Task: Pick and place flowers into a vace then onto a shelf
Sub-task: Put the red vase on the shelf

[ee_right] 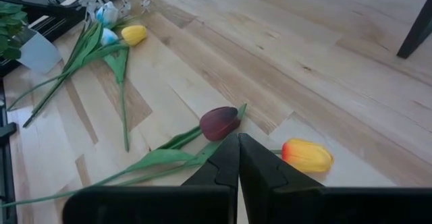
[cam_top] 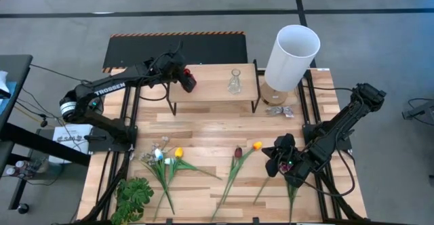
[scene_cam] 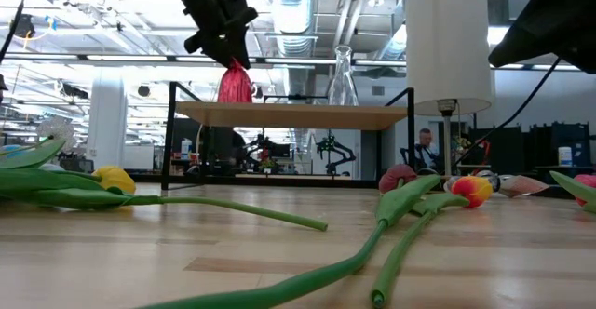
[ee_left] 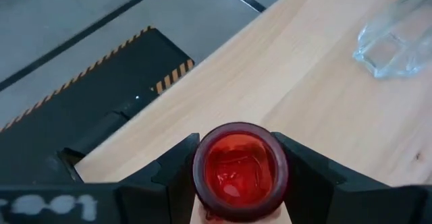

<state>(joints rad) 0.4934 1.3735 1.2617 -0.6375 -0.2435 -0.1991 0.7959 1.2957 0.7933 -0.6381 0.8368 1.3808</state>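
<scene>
Two arms are at work over the table (cam_top: 203, 133). Left hand (cam_top: 188, 80) is over the left end of the shelf (cam_top: 210, 89), its fingers (ee_left: 174, 177) closed around a red vase (ee_left: 239, 170); the low view shows the red vase at the level of the shelf top, but not clearly whether it is resting on it. A clear glass flask (cam_top: 234, 83) stands upright on the shelf, toward its right end, well apart from the red vase. A white cylinder (cam_top: 291, 55) stands beside the shelf's right end.

Right hand (ee_right: 237, 158) hovers low over the front right part of the table, fingers pressed together and empty. Just beyond it lie a maroon tulip (ee_right: 219, 123) and an orange tulip (ee_right: 307, 155), stems flat on the table. Farther left lie a yellow tulip (cam_top: 178, 152) and small white blossoms (cam_top: 158, 150), stems crossing. A leafy green plant (cam_top: 132, 198) sits at the front left corner. No flower is in either vessel
</scene>
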